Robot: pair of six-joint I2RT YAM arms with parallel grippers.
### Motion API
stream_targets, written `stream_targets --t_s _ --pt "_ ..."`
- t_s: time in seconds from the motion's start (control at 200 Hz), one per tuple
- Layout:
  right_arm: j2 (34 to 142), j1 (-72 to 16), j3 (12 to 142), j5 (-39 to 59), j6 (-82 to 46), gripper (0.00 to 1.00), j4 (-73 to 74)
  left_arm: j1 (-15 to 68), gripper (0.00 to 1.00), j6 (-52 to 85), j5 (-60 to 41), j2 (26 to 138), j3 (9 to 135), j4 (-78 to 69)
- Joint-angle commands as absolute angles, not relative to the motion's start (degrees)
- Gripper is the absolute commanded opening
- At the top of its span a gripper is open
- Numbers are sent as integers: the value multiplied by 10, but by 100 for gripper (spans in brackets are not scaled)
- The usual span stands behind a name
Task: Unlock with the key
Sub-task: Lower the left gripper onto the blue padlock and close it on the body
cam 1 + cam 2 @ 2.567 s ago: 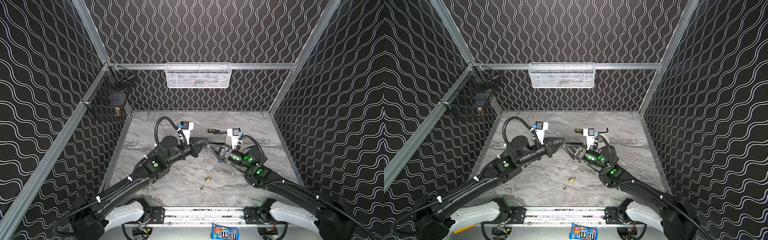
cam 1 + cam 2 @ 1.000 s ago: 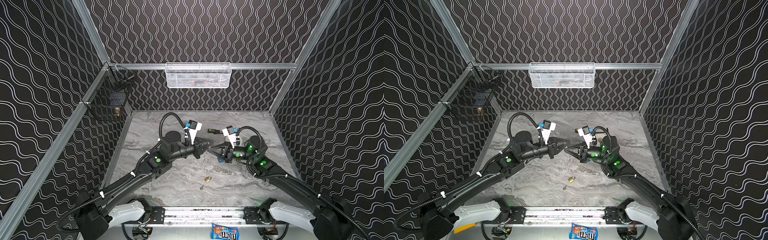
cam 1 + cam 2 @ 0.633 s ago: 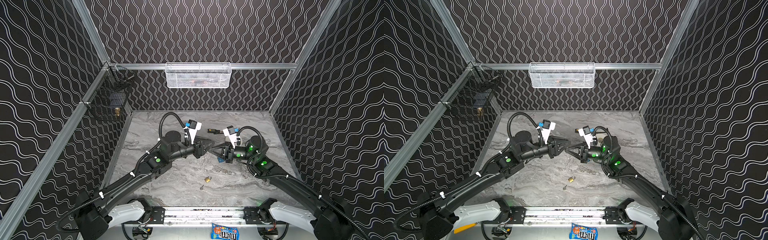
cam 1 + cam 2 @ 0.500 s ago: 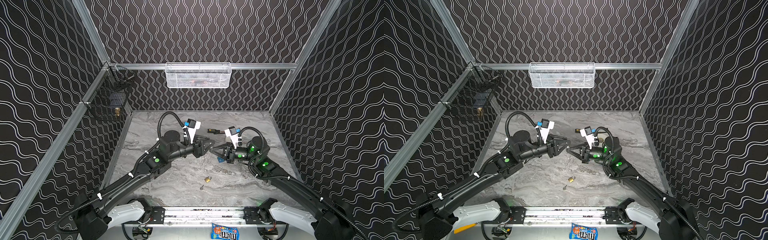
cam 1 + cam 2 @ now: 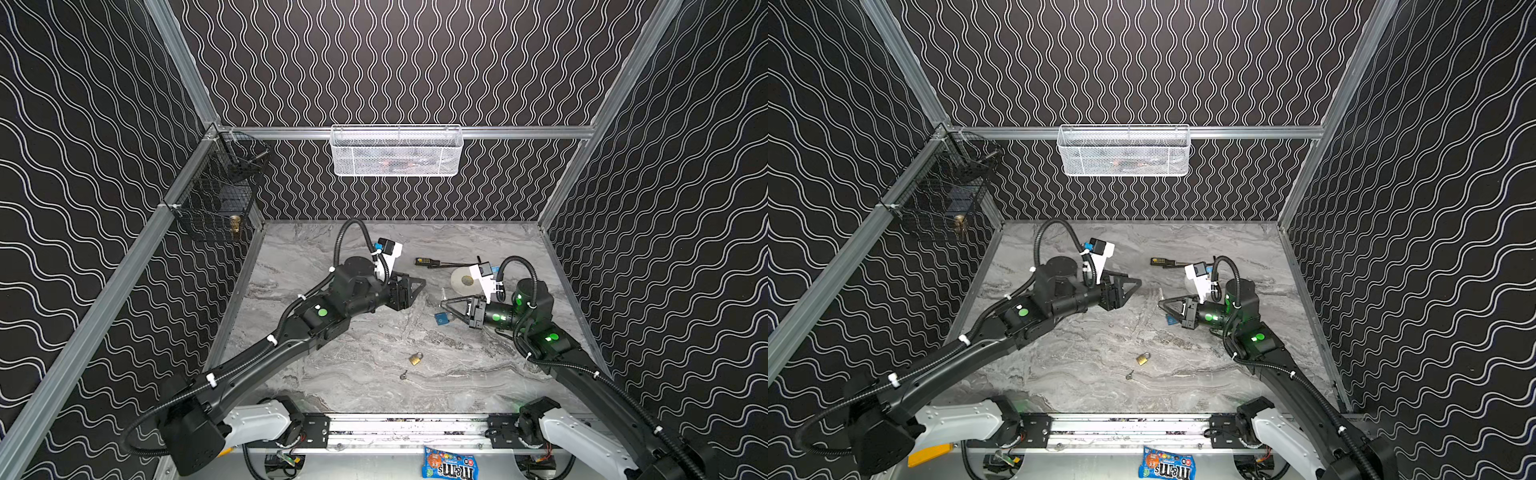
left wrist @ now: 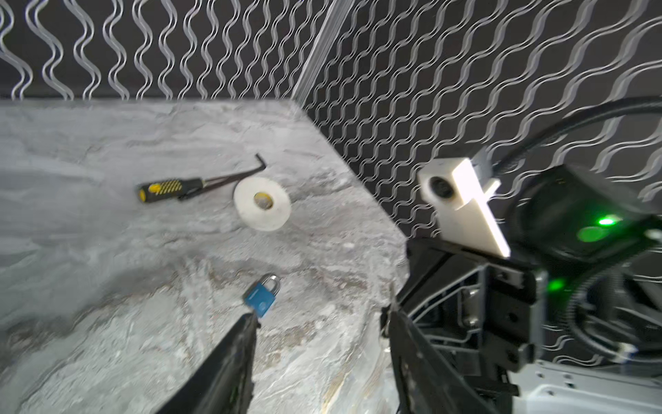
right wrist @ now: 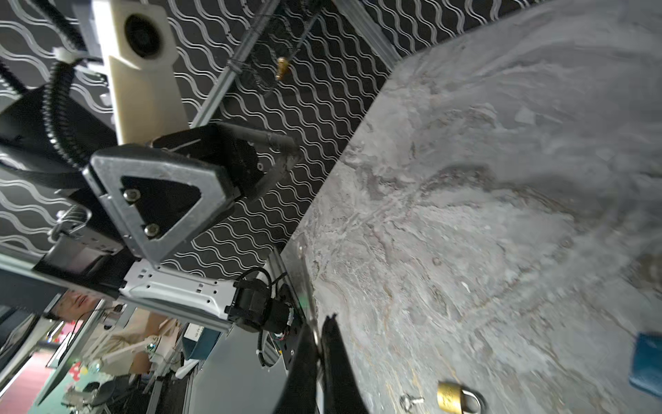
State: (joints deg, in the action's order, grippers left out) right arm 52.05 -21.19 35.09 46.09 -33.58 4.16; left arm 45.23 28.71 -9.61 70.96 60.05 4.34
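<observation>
The blue padlock (image 5: pixel 441 319) lies on the table (image 5: pixel 353 386) just beside the right gripper (image 5: pixel 443 302), whose pressed-together jaws pinch a key (image 7: pixel 315 328), apart from the left gripper (image 5: pixel 413 294) with its spread jaws.

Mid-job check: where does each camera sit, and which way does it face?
Top views: high at the front, looking down and back over the table; both arms show, left gripper open, right gripper shut on the key.
Left wrist: on the left arm, facing the far right corner; its own fingers frame the blue padlock, the right arm opposite.
Right wrist: on the right arm, facing the left wall; its own shut fingers, the left gripper opposite.
Shared: both wrist views catch the blue padlock.
</observation>
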Motion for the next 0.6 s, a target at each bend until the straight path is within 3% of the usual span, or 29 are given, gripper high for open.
stream_targets --t_s 0.0,0.32,0.596 --pt "515 -200 348 428 -313 0 -73 460 64 251 -85 749 620 91" --pt "489 -155 311 329 -339 0 -190 498 68 166 -81 940 700 121" --pt "493 -121 282 354 -363 0 -169 524 71 75 -19 1117 826 202"
